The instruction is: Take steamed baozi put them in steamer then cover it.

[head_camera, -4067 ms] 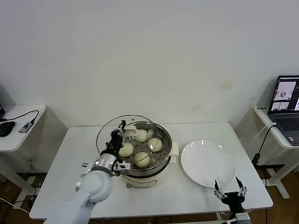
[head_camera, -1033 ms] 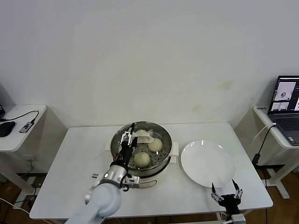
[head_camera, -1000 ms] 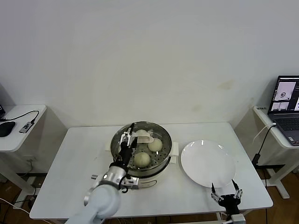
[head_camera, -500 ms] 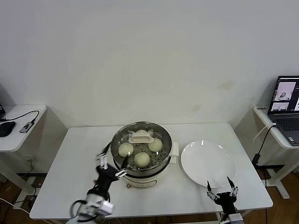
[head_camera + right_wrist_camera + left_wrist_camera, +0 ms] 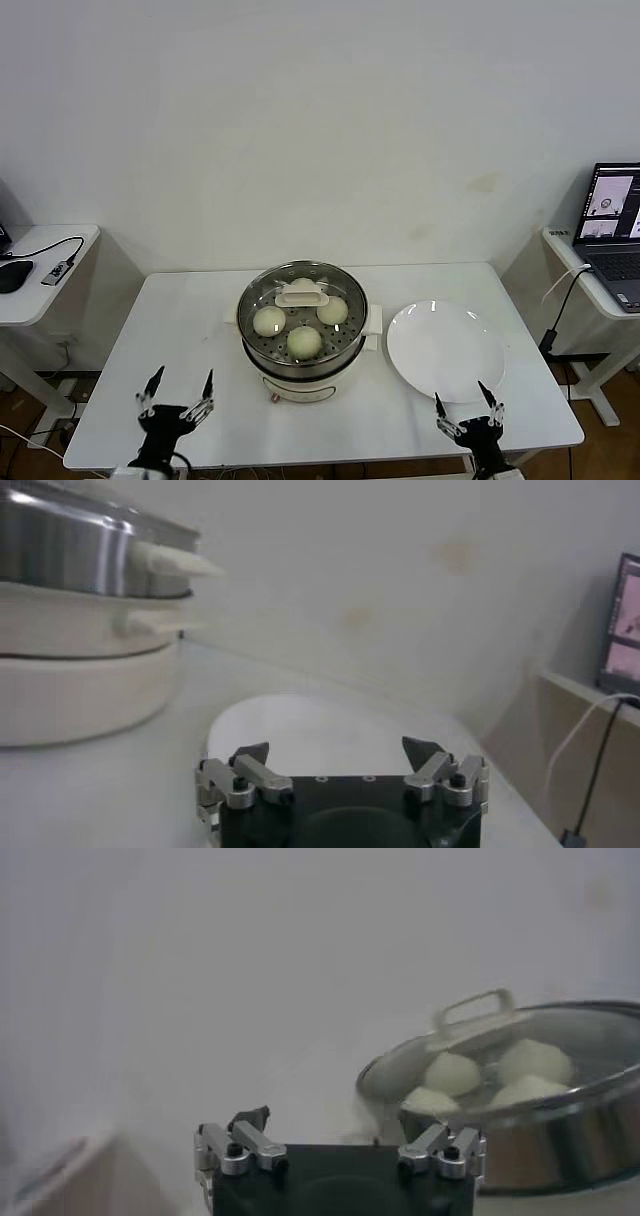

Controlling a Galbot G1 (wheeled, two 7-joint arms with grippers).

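**Lid on, both arms clear: what could still slip**

The left gripper [image 5: 176,408] hangs at the near left edge of the table [image 5: 180,330], fingers spread and holding nothing, well apart from the steamer [image 5: 303,345]. The right gripper [image 5: 467,415] sits at the near right edge, just in front of the white plate [image 5: 445,350], also spread wide and empty. Neither touches anything.

The cover [image 5: 300,300] lies on the steamer's rim, its cream handle [image 5: 301,293] near the middle. Through the glass four buns [image 5: 304,341] show on the perforated tray, the fourth partly hidden behind the handle. The left wrist view shows the lid [image 5: 520,1043] appearing level over the buns [image 5: 452,1072], though its far edge is out of sight.

The task looks finished or nearly so, and the risks are small. If the lid rests on a bun rather than fully on the rim, it could rock or slide off when the table is jolted. If a bun is missing, the lid would have to come off again. The right gripper is close to the plate's near edge, so a careless forward move could nudge the plate toward the steamer. The left arm has open table ahead and little to hit.
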